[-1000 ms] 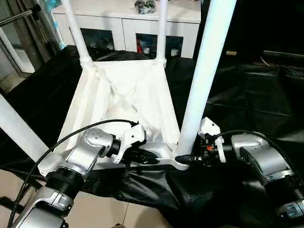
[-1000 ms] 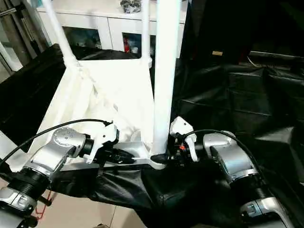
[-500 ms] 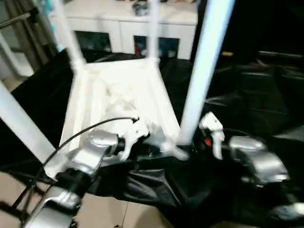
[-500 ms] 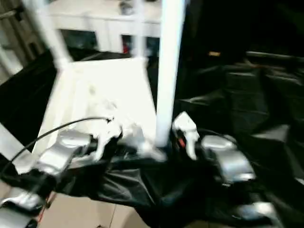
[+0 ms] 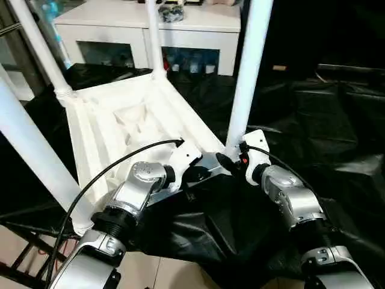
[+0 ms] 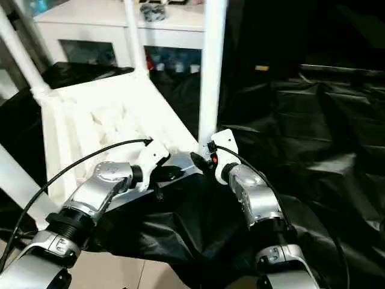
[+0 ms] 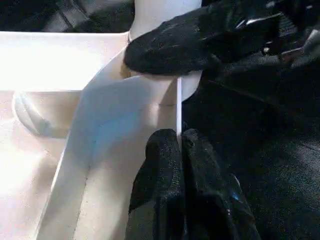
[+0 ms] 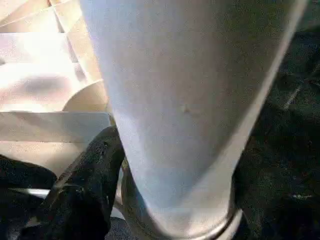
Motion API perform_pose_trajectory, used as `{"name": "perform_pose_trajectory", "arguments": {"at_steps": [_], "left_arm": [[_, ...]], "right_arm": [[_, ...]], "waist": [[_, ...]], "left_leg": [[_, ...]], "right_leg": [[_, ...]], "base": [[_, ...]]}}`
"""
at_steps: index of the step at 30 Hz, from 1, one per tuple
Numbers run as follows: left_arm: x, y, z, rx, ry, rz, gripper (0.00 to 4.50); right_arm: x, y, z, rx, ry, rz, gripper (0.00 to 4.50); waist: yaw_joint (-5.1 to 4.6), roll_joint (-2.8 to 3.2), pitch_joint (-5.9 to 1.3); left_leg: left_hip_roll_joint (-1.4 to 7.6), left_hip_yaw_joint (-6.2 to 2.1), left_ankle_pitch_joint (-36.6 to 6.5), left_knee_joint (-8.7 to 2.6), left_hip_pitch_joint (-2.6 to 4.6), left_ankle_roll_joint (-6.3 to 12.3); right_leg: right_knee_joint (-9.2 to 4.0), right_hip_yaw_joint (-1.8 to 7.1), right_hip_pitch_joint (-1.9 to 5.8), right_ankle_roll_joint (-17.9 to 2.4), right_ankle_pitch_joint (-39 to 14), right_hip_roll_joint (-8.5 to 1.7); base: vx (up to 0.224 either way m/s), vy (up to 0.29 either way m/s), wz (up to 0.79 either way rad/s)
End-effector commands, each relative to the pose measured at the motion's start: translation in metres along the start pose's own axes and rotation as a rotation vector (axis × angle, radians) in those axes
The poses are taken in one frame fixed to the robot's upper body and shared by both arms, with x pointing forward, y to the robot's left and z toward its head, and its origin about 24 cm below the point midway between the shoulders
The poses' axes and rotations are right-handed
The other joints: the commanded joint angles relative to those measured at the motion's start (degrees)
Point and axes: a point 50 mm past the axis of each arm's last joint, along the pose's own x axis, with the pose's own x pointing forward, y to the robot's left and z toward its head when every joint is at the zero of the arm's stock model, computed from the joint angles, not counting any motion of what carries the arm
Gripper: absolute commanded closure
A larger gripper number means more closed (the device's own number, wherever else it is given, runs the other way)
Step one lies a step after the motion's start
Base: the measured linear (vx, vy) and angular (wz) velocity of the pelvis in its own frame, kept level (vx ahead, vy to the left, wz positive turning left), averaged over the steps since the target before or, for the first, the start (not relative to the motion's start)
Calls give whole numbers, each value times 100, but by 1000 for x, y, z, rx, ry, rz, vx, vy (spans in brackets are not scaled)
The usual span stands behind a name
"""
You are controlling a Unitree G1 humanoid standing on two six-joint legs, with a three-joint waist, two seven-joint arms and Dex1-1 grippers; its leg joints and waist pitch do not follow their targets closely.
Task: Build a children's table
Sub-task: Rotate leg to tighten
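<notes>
We see the upturned tabletop (image 5: 126,126) lying on the black-draped table (image 5: 313,120), its four legs (image 5: 248,72) standing up from the corner sockets. Our left gripper (image 7: 179,145) is clamped on the tabletop's thin near rim. Our right gripper (image 5: 231,161) sits with its fingers (image 8: 85,185) apart around the near right leg's base.

**A room fitted out as a robot test space**

A black-draped work table (image 5: 337,120) fills the foreground. Behind it stands a white sideboard (image 5: 150,27) with glass-fronted compartments holding small items, and light floor tiles (image 5: 162,274) show below the drape's edge.
</notes>
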Motion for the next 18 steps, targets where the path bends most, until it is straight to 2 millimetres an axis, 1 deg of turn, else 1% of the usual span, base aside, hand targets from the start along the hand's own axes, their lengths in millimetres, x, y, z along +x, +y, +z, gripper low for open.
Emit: {"name": "perform_pose_trajectory", "arguments": {"at_steps": [1,2,3,4,5,6,7,8,9,10,11,12,13,14,15,17,18], "left_arm": [[11,-21,16,96,-67,-159,450],[10,-21,15,102,-66,-173,450],[8,-22,15,107,-66,-184,450],[3,-22,12,123,-61,-222,450],[2,-22,12,126,-60,-232,450],[-3,-22,9,134,-56,-269,450],[-7,-22,7,145,-50,-289,450],[-9,-22,6,152,-46,-302,450],[-11,-21,5,156,-40,-309,450],[-14,-19,3,163,-28,-319,450],[-16,-19,1,169,-23,-332,450],[-16,-19,1,169,-23,-332,450],[-24,-18,-1,177,-20,-380,450],[-24,-18,-1,177,-20,-382,450],[-26,-19,-1,178,-20,-392,450],[-29,-19,-2,170,-17,-422,450],[-32,-20,-3,171,-17,-440,450]], "right_arm": [[6,28,-10,-89,69,225,80],[4,27,-10,-122,72,245,80],[2,27,-11,-150,76,263,80],[-5,24,-10,-181,76,339,80],[-7,23,-9,-182,74,359,80],[-15,19,-6,-166,68,428,80],[-20,16,-4,-174,76,475,80],[-24,14,-4,-181,83,508,80],[-28,13,-4,-193,92,538,80],[-35,11,-4,-212,110,594,80],[-40,10,-4,-218,122,625,80],[-40,10,-4,-218,122,625,80],[-49,7,-3,-223,136,695,80],[-50,7,-3,-223,136,697,95],[-51,7,-3,-224,137,707,95],[-55,7,-2,-217,140,741,112],[-57,7,-2,-216,145,761,115]], "waist": [[9,-53,-282],[17,-58,-291],[33,-51,-297],[42,-65,-316],[57,-68,-322],[65,-76,-338],[94,-59,-353],[122,-52,-346],[135,-53,-343],[164,-55,-337],[193,-54,-326],[193,-54,-326],[233,-61,-310],[240,-61,-308],[238,-59,-301],[227,-79,-294],[232,-78,-296]], "left_leg": [[351,-159,-1446,-454,27,144],[349,-136,-1305,-434,19,215],[357,-141,-1231,-431,14,229],[349,-129,-1013,-409,-10,311],[348,-131,-908,-401,-16,368],[351,-121,-711,-381,-32,504],[360,-118,-575,-363,-22,638],[370,-108,-473,-352,-23,739],[375,-107,-464,-349,-23,767],[378,-113,-507,-352,-20,777],[393,-101,-625,-355,-6,763],[393,-101,-625,-355,-6,763],[415,-113,-803,-382,13,632],[415,-112,-874,-389,5,578],[418,-110,-925,-397,13,552],[406,-114,-975,-403,7,466],[410,-119,-986,-406,13,445]], "right_leg": [[-484,348,192,-1094,-1580,-474],[-467,361,197,-1131,-1377,-477],[-447,360,202,-1166,-1273,-483],[-408,362,234,-1234,-934,-478],[-388,358,245,-1275,-764,-478],[-343,361,264,-1361,-395,-475],[-306,350,262,-1467,-122,-463],[-284,338,252,-1530,75,-448],[-281,333,249,-1543,89,-449],[-293,318,265,-1536,-21,-449],[-314,327,245,-1503,-233,-458],[-314,327,245,-1503,-233,-458],[-345,329,240,-1461,-574,-467],[-344,333,241,-1431,-696,-471],[-356,336,228,-1424,-760,-469],[-367,340,227,-1406,-888,-469],[-365,342,229,-1398,-930,-475]], "base": [[0,0,0],[0,0,0],[0,0,0],[0,0,0],[0,0,0],[0,0,0],[0,0,0],[0,0,0],[0,0,0],[0,0,0],[0,0,0],[0,0,0],[0,0,0],[0,0,0],[0,0,0],[0,0,0],[0,0,0]]}}
